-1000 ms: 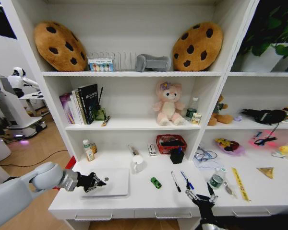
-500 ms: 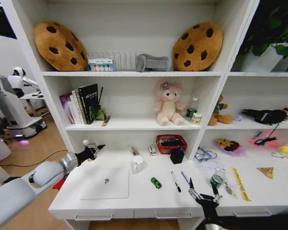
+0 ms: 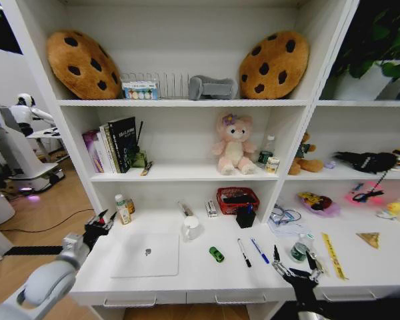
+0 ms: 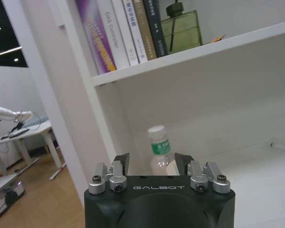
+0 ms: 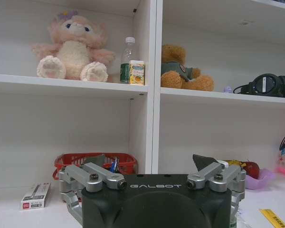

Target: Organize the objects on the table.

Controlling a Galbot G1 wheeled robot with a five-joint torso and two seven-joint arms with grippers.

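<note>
On the white table a closed silver laptop lies at the front left. To its right lie a tiny green toy car, a black pen and a blue pen. A small green-capped bottle stands further right. My right gripper hovers open at the front edge just before that bottle, nothing between its fingers. My left gripper is open beside the table's left end, facing a white-capped bottle by the shelf wall.
At the back of the table stand a white mug, a red basket, a black pen cup and a small box. The right section holds cables, a yellow ruler and toys. The shelf above carries books and a pink plush bear.
My left arm has drawn back from over the laptop to beyond the table's left end. My right gripper has shifted slightly rightward toward the green-capped bottle.
</note>
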